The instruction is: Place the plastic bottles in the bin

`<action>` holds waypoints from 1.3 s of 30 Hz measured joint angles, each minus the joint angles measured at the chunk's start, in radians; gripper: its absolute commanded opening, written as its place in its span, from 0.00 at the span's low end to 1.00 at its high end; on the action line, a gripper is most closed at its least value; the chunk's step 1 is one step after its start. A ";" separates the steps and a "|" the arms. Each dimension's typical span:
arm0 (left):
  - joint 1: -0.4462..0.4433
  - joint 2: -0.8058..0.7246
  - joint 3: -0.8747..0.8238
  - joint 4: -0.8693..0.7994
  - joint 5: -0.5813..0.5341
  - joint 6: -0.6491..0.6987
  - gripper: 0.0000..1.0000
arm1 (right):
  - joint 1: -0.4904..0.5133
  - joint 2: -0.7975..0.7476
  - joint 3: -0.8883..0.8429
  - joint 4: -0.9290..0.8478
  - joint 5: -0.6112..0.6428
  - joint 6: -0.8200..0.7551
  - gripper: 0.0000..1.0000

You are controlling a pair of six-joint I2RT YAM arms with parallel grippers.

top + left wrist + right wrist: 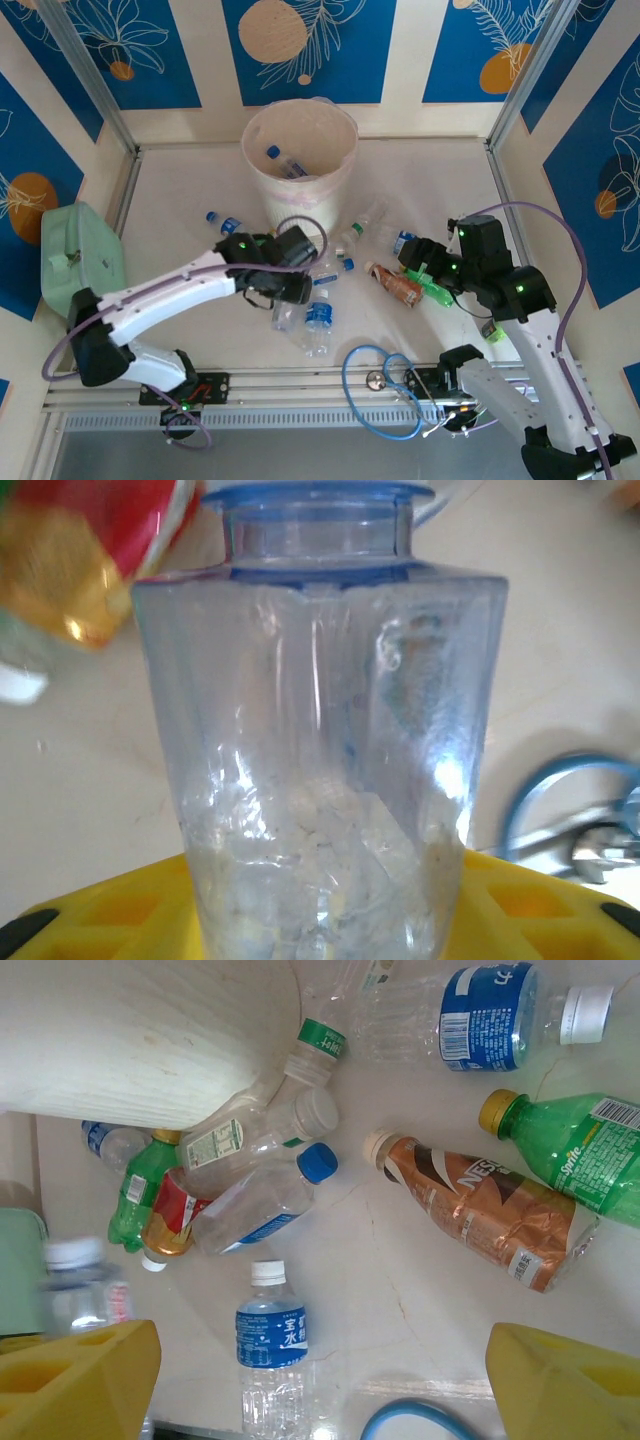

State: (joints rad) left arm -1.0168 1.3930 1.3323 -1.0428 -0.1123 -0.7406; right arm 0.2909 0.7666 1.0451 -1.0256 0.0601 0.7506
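The bin (pixel 262 190), a tall whitish wastebasket (pixel 150 1040), stands at the back centre with a blue-capped bottle (pixel 281 160) inside. My left gripper (pixel 291 292) is shut on a clear bottle (pixel 320 730) with a pale blue cap; its yellow fingers (pixel 110 910) flank the crumpled base. That bottle (pixel 283 312) hangs just in front of the bin. My right gripper (pixel 418 265) hovers open (pixel 320 1380) above the table, holding nothing. Under it lie a blue-labelled bottle (pixel 270 1330), a brown bottle (pixel 480 1210), a green bottle (pixel 580 1150) and several others against the bin's foot.
A mint-green case (pixel 75 250) sits at the left edge. A blue cable loop (pixel 380 385) lies near the front rail between the arm bases. More bottles lie left of the bin (pixel 225 222) and right of it (pixel 365 225). Another green bottle (pixel 492 331) lies by my right arm.
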 measured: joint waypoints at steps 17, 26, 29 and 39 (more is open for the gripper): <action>0.130 0.359 1.015 -0.144 -0.147 0.270 0.53 | -0.014 -0.046 -0.021 0.003 -0.038 0.001 0.85; 0.329 0.478 1.118 0.015 -0.130 0.278 0.53 | -0.016 -0.069 -0.047 -0.001 -0.044 0.008 0.85; 0.385 0.491 1.118 0.086 -0.106 0.262 0.54 | -0.016 -0.069 -0.058 0.004 -0.055 0.013 0.85; 0.513 0.575 1.107 0.145 -0.038 0.197 0.59 | -0.016 -0.085 -0.062 0.007 -0.064 0.020 0.85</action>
State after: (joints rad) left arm -0.5041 1.9678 2.4393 -0.8978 -0.1501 -0.5434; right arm 0.2745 0.6819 0.9833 -1.0183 -0.0044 0.7704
